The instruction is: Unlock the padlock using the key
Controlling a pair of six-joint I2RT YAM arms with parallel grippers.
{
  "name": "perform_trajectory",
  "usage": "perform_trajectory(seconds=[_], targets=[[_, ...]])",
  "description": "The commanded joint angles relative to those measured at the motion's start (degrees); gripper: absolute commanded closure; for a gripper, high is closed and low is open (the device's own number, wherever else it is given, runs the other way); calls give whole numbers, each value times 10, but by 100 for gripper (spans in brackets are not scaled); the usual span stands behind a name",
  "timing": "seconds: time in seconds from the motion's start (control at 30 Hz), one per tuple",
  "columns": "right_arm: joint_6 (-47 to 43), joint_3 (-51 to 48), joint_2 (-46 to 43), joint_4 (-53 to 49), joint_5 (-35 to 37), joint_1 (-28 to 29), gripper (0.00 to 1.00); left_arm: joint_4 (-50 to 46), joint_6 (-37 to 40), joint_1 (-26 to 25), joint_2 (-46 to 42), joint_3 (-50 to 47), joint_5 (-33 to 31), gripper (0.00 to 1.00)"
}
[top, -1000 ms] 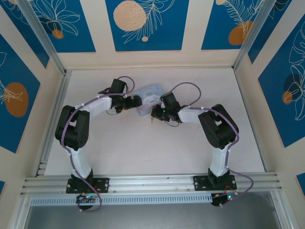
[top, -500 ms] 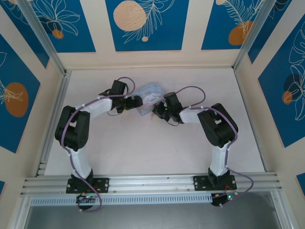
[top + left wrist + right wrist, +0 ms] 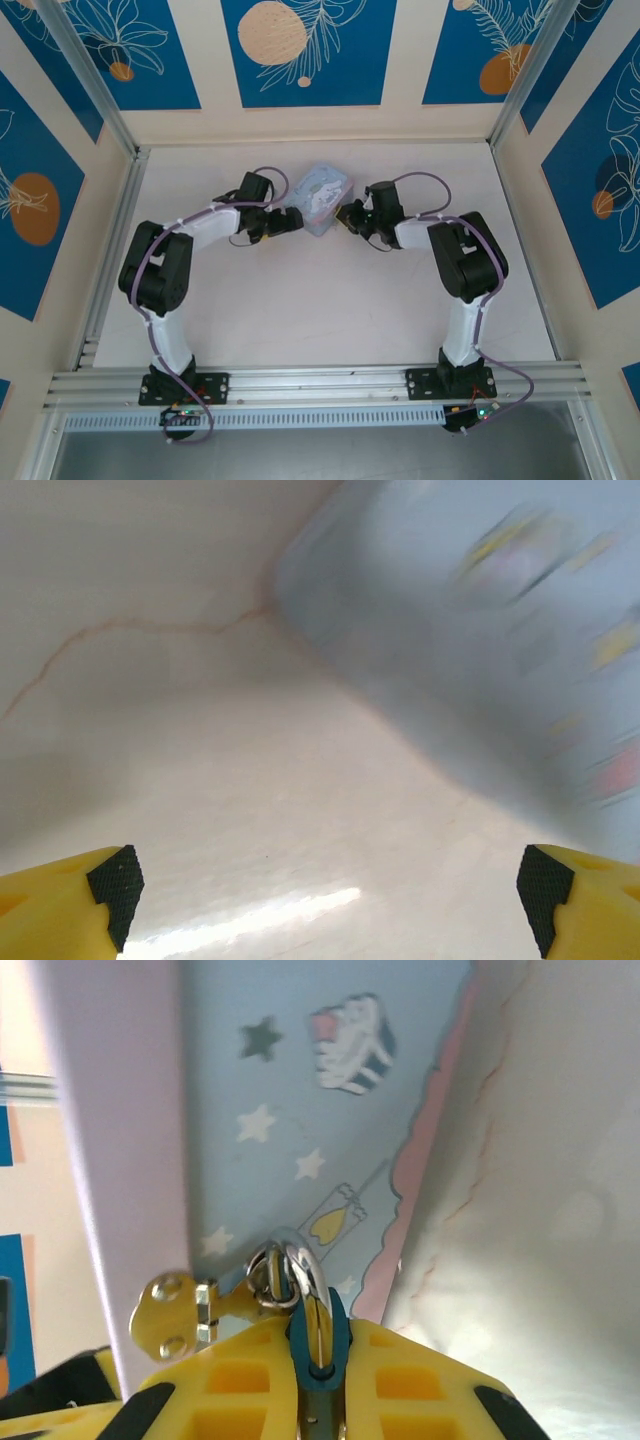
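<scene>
My right gripper (image 3: pixel 320 1365) is shut on the small teal padlock (image 3: pixel 320 1345). Its silver shackle (image 3: pixel 305 1270) passes through the brass hasp (image 3: pixel 180 1310) of a pale blue cartoon tin (image 3: pixel 300 1110). In the top view the right gripper (image 3: pixel 350 215) sits at the tin's (image 3: pixel 325 195) right side. At the tin's left side is my left gripper (image 3: pixel 293 220). The left gripper (image 3: pixel 330 890) stands open over the white table, nothing between its black pads (image 3: pixel 113 885), with the blurred tin (image 3: pixel 500 630) ahead to the right. The key is out of view.
The tin stands tilted near the back middle of the white table (image 3: pixel 300 300). Cream and blue walls (image 3: pixel 300 50) enclose the back and sides, and an aluminium rail (image 3: pixel 320 385) runs along the near edge.
The right gripper has pulled the padlock to the right and back, and the tin has tipped up and shifted toward the back. The left gripper has barely moved, staying open.
</scene>
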Motion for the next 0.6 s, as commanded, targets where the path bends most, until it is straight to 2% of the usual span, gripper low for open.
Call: perform_trajectory(seconds=[0.0, 0.27, 0.57], targets=[[-39, 4, -24, -16, -28, -8, 100, -66, 7, -1, 26, -18, -23, 3], [-51, -52, -54, -41, -43, 14, 100, -86, 18, 0, 9, 3, -24, 3], [-79, -101, -107, -125, -4, 86, 100, -110, 25, 1, -35, 41, -14, 1]])
